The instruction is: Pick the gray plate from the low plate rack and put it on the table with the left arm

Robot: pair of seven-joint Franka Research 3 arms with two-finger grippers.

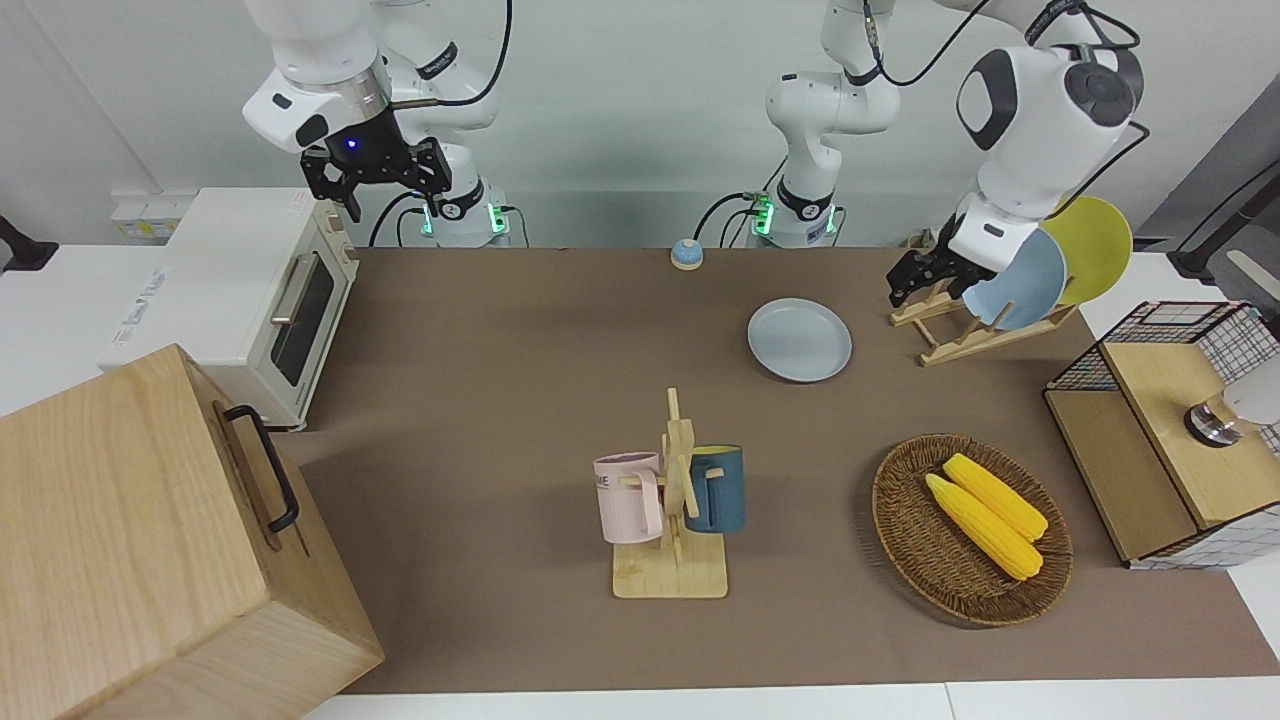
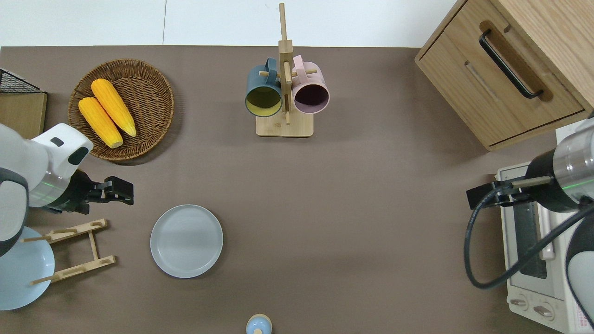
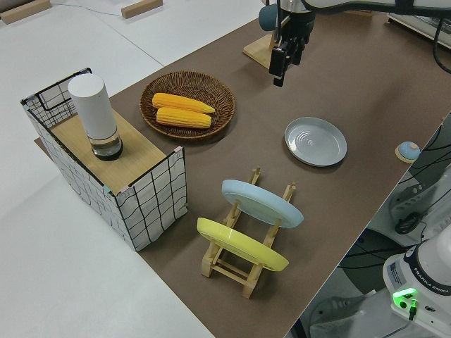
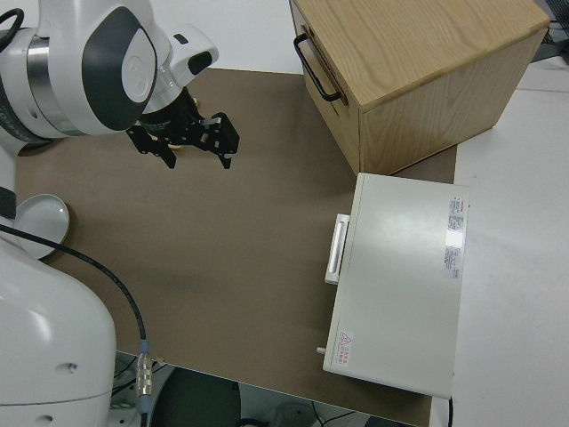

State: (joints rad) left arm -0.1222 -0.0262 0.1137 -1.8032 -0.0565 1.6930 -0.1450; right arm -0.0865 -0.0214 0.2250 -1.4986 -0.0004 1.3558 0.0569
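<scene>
The gray plate (image 1: 800, 340) lies flat on the brown table (image 1: 520, 330), beside the low plate rack (image 1: 950, 335) toward the left arm's end; it also shows in the overhead view (image 2: 186, 241) and the left side view (image 3: 316, 141). The rack (image 2: 69, 250) holds a sky-blue plate (image 1: 1015, 280) and a yellow plate (image 1: 1095, 245). My left gripper (image 2: 127, 192) is open and empty, raised over bare table between the rack and the corn basket; it shows in the front view (image 1: 900, 290) too. My right gripper (image 1: 375, 190) is open and parked.
A wicker basket (image 2: 167, 93) with two corn cobs, a mug stand (image 2: 284, 125) with two mugs, a wooden drawer box (image 2: 464, 79), a toaster oven (image 1: 230, 290), a wire-sided box (image 1: 1150, 400) and a small blue bell (image 2: 258, 324) stand around the table.
</scene>
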